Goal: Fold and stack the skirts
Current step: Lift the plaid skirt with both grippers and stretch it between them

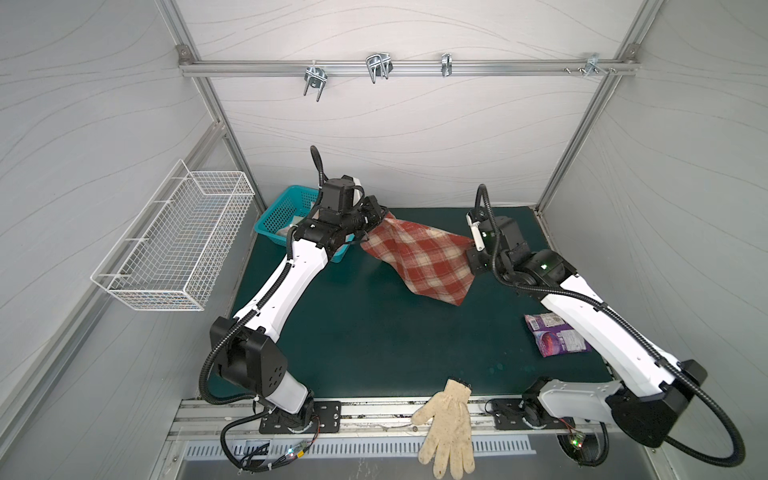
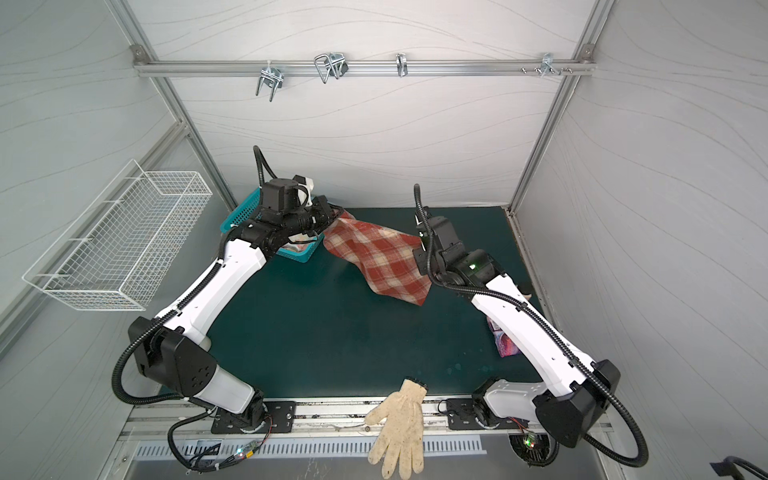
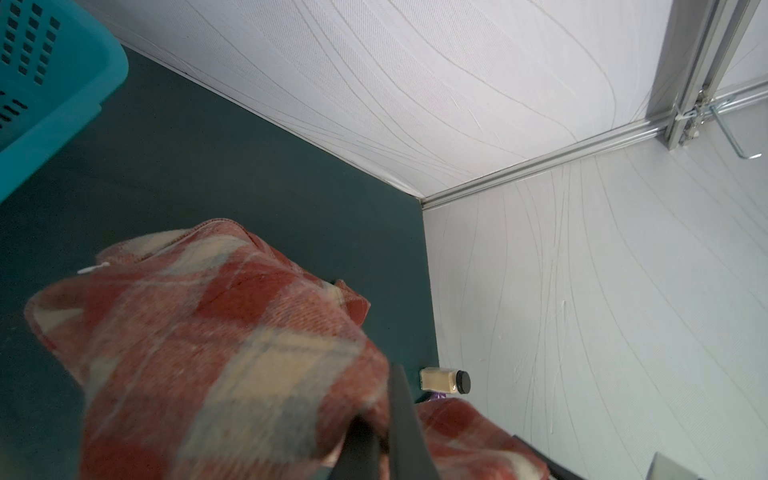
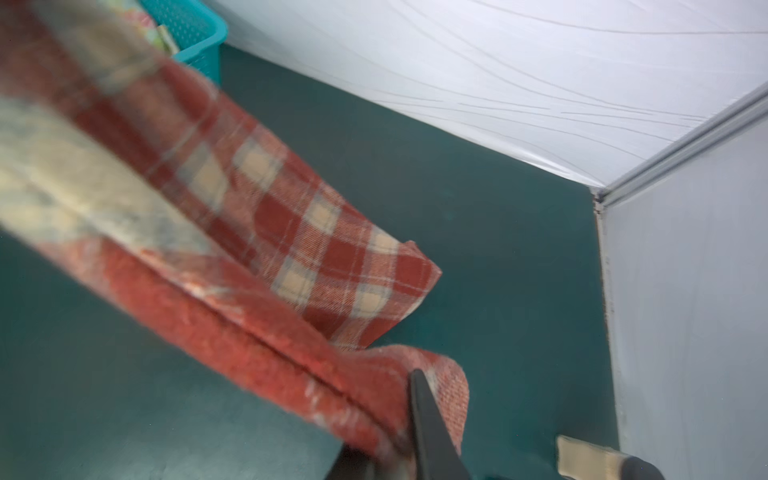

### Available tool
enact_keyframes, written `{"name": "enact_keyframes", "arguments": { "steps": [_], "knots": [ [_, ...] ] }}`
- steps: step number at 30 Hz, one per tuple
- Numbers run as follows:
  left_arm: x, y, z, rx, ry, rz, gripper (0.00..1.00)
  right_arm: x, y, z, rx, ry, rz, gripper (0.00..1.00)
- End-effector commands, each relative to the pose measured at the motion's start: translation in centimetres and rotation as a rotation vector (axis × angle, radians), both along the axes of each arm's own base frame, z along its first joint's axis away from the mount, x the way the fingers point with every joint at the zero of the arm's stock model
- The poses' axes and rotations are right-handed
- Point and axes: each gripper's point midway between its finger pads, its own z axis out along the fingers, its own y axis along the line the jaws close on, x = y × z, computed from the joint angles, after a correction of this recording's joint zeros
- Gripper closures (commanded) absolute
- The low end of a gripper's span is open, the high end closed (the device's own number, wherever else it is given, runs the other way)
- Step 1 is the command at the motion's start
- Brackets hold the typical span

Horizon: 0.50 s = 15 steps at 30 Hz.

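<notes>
The rust-red and cream plaid skirt (image 1: 419,257) hangs stretched above the green mat (image 1: 353,332) in both top views, its lower corner drooping toward the mat. My left gripper (image 1: 383,217) is shut on its left corner beside the teal basket; in the left wrist view the fingertips pinch the plaid skirt (image 3: 216,345) at my left gripper (image 3: 384,428). My right gripper (image 4: 395,440) is shut on the opposite corner of the plaid skirt (image 4: 332,257), and my right gripper (image 1: 471,246) shows at the skirt's right end. The pastel skirt (image 4: 156,29) lies in the basket, mostly hidden.
A teal basket (image 1: 282,208) stands at the back left. A white wire basket (image 1: 174,245) hangs on the left wall. A purple packet (image 1: 555,334) lies under my right arm and a small jar (image 3: 444,380) by the right wall. A cream glove (image 1: 449,424) overhangs the front edge.
</notes>
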Motion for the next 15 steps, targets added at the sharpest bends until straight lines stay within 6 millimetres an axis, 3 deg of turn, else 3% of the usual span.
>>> {"name": "enact_keyframes", "arguments": {
  "steps": [1,7,15],
  "knots": [
    [-0.7,1.0,4.8,0.038,-0.134,0.006,1.0,0.8,-2.2,2.7,-0.02,-0.034,-0.06,0.86],
    [-1.7,1.8,7.2,0.076,-0.201,0.007,1.0,1.6,-2.2,7.9,0.063,-0.121,-0.078,0.86],
    [-2.4,2.0,11.4,0.114,-0.288,-0.015,1.0,2.9,-2.2,12.2,0.101,-0.192,-0.096,0.84]
  ]
}}
